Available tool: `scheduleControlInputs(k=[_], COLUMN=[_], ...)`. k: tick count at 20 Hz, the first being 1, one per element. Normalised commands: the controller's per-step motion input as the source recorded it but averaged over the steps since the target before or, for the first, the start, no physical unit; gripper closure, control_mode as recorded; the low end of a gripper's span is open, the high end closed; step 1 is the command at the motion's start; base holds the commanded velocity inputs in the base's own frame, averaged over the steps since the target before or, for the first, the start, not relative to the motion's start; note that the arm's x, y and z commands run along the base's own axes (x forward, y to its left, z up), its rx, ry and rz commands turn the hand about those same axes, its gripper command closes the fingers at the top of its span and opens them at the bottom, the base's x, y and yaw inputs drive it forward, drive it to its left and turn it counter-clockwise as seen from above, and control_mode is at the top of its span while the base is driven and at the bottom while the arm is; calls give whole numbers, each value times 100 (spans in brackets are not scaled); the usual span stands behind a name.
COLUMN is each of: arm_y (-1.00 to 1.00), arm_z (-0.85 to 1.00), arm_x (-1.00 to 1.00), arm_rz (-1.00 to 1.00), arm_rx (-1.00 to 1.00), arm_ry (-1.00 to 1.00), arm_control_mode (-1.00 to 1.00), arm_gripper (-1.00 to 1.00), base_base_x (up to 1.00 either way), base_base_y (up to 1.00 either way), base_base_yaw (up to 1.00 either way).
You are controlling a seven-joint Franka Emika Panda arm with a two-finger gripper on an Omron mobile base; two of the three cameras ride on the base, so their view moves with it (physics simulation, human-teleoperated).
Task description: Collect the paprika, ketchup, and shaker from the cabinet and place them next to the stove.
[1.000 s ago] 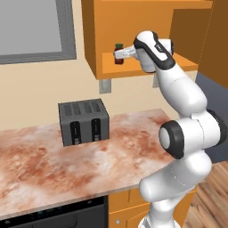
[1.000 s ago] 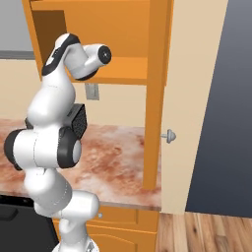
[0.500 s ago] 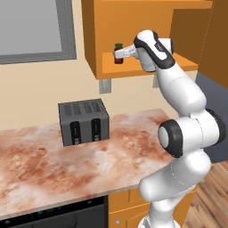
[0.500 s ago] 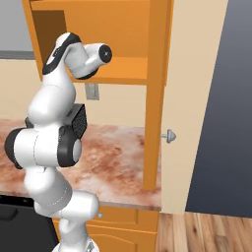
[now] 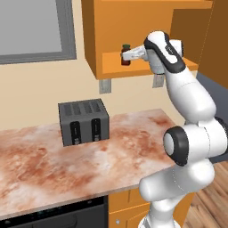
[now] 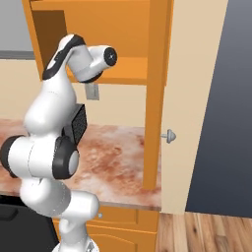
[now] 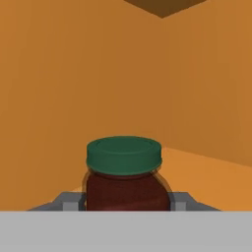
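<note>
Inside the orange cabinet (image 5: pixel 147 26), my jaws (image 5: pixel 126 55) sit closed partway around the paprika (image 7: pixel 124 172), the squat dark-red jar with its green lid lodged squarely between the two fingertips (image 7: pixel 69 201), one pressed to each side of the glass. I judge this to be the last pick of the task: the jar is gripped on the shelf (image 5: pixel 133 67) but not yet carried out. The next move calls for a slight lift to free the base, then a straight pull back past the cabinet's front edge before swinging down toward the worktop (image 5: pixel 80 151), where a dark toaster (image 5: pixel 83 121) stands below the jaws. The jar's base is cut off in the hand view, so whether it rests on the shelf is unclear.
</note>
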Motion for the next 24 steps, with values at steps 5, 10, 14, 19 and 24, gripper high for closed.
scheduleControlInputs(k=[5,10,14,19,24], arm_y=[-22,-9,3,14,7], arm_z=[0,4,6,0,-1], arm_x=[-74,-84,-85,-93,-97], arm_rz=[0,0,0,0,1], arm_rx=[4,0,0,0,0], arm_ry=[-7,-1,0,0,1], arm_control_mode=[-100,-100,-100,-100,-100], arm_gripper=[100,100,100,100,100], base_base_x=[0,0,0,0,0], base_base_y=[0,0,0,0,0], base_base_yaw=[0,0,0,0,0])
